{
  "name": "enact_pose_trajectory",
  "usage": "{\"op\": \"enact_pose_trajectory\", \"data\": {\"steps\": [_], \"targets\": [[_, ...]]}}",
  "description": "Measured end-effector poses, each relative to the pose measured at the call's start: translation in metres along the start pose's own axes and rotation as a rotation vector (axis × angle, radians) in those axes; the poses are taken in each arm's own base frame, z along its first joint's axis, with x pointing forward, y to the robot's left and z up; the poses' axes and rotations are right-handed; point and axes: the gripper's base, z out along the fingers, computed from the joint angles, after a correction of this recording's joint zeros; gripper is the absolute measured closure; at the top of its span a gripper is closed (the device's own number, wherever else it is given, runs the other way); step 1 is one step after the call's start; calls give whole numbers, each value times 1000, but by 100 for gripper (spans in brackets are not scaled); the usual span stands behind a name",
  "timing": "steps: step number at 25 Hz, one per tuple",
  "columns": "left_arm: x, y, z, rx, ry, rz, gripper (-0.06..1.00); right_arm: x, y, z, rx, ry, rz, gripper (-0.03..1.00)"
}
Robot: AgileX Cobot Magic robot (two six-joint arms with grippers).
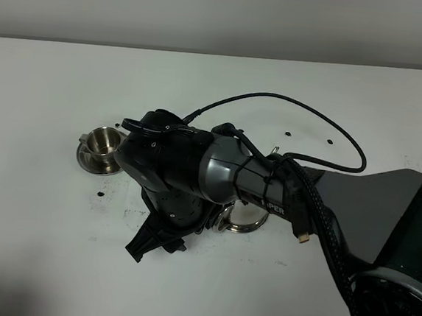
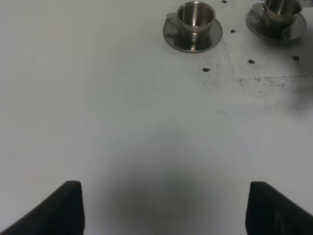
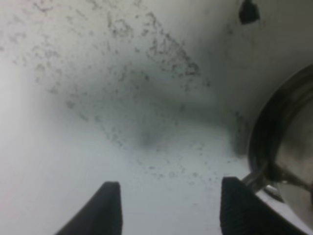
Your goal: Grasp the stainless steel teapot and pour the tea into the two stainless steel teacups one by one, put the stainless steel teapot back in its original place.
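Note:
One steel teacup (image 1: 103,142) stands on its saucer at the left of the white table. In the left wrist view it (image 2: 194,14) stands beside a second teacup (image 2: 280,9) on its own saucer. The teapot shows only in part. A shiny round steel piece (image 1: 239,220) of it peeks out from under the right arm. Its steel rim (image 3: 281,147) lies beside my right gripper (image 3: 168,208), which is open and empty low over the smudged table (image 1: 148,247). My left gripper (image 2: 164,208) is open and empty, well short of the cups.
The right arm (image 1: 268,181) reaches across the middle of the table (image 1: 39,261) and hides what lies under it. Small dark specks (image 2: 206,69) and a grey smudge (image 2: 269,83) mark the table near the cups. The table's far edge (image 1: 220,54) meets a wall.

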Motion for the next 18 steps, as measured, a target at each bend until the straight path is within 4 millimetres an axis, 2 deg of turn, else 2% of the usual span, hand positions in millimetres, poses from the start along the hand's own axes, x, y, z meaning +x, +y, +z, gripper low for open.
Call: {"op": "enact_pose_trajectory", "data": {"steps": [5,9,13,18], "targets": [[0,0,0,0,0,-1,28,1,-1,-5,-10,-7,6,53],[0,0,0,0,0,-1,28,12,-6,-13,-10,-2,9,53],[0,0,0,0,0,-1,28,21,-15,-12,-7,27,28,53],[0,0,0,0,0,-1,28,22,-16,-11,-6,34,32,53]]}}
